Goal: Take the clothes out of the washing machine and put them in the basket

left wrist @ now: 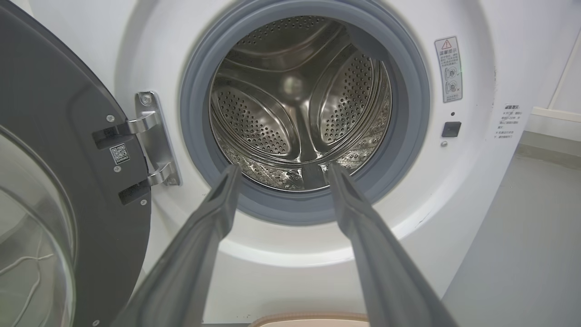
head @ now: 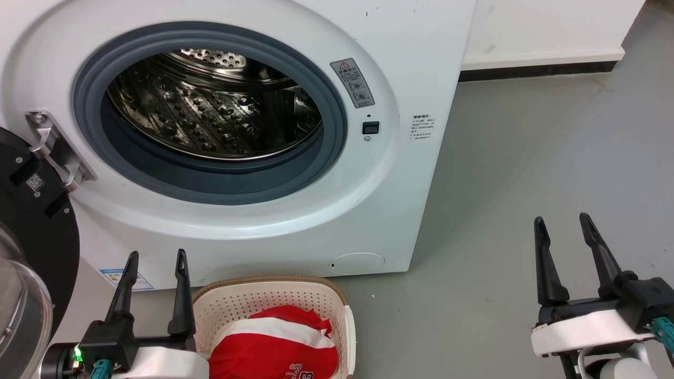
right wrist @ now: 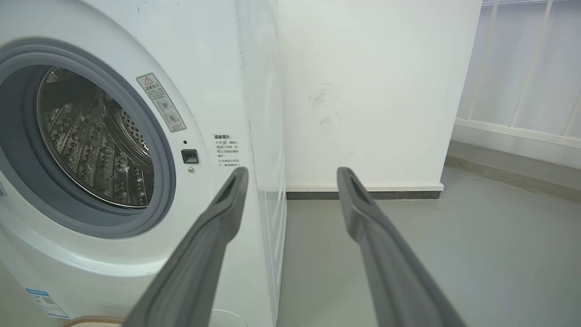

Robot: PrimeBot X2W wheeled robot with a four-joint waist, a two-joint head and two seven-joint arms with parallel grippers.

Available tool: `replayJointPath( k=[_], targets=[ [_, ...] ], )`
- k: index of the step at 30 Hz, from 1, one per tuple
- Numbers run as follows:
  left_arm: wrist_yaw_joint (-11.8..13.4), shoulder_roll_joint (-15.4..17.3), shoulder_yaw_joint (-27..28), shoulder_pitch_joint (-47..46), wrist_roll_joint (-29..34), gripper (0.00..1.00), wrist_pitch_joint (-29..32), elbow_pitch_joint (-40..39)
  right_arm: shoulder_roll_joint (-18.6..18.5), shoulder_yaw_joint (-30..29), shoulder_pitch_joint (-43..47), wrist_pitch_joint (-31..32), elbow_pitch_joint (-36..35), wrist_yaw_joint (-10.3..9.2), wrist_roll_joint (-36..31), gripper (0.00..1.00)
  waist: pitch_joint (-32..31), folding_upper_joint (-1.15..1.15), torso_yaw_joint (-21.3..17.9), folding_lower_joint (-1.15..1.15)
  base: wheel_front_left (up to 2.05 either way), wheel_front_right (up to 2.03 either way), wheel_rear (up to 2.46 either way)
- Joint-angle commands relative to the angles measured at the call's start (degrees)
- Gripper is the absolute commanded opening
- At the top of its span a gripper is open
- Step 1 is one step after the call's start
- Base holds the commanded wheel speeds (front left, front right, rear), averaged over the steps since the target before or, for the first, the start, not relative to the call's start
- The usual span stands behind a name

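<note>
**A:** Where are the clothes [head: 274,347]?

**B:** Bundled in the basket [head: 274,287], on the floor [head: 526,158] just in front of the washing machine [head: 421,79]. Their white stripe runs left to right.

**A:** And the machine?

**B:** Its porthole faces the robot. The door [head: 31,226] is swung open to the left.

**A:** Grippers?

**B:** The left gripper [head: 157,254] is beside the basket's left rim, fingers spread, pointing at the machine. The right gripper [head: 561,218] is well apart over the floor, also spread and holding nothing.

Glossy perforated steel drum [left wrist: 299,104], cloth clothes [head: 274,347]
</note>
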Motion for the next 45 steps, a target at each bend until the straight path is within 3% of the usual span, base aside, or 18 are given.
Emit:
replayJointPath(
  k=[1, 7, 8, 11, 27, 45],
  targets=[
    [-0.09, -0.08, 0.13, 0.59, 0.03, 1.0, -0.15, -0.3, 0.06, 0.07, -0.22, -0.11, 0.18, -0.06, 0.11, 1.0, -0.02, 0.0, 0.02, 0.0, 0.0, 0.0, 0.0],
    [-0.14, -0.17, 0.35, 0.65, -0.12, 1.0, -0.15, -0.59, 0.06, -0.04, -0.25, -0.11, -0.02, -0.06, 0.13, 1.0, 0.05, 0.0, 0.29, 0.0, 0.0, 0.0, 0.0],
    [-0.01, -0.13, 0.2, -0.03, -0.07, 0.0, 0.0, -0.31, 0.0, -0.01, 0.01, 0.0, 0.07, 0.0, 0.06, 0.0, 0.05, 0.0, 0.29, 0.0, 0.0, 0.0, 0.0],
    [0.0, -0.37, -0.02, 0.12, -0.03, 0.0, 0.26, 1.58, 0.02, 0.01, 0.43, 0.07, 1.71, 0.0, 0.01, 0.0, 0.05, 0.0, 0.29, 0.0, 0.0, 0.0, 0.0],
    [-0.74, -0.36, 0.3, -2.21, -18.87, 0.0, 4.93, 4.53, -0.96, 0.42, -0.53, 3.54, 3.51, -0.01, 19.61, 0.0, -0.39, 0.0, 0.76, 0.0, 0.0, 0.0, 0.0],
    [-1.45, -0.34, 0.28, -4.05, -36.35, 0.0, 8.94, 6.94, -1.56, 0.34, -1.48, 7.1, 5.32, -0.01, 37.3, 0.0, -0.89, 0.0, 1.3, 0.0, 0.0, 0.0, 0.0]
  ],
)
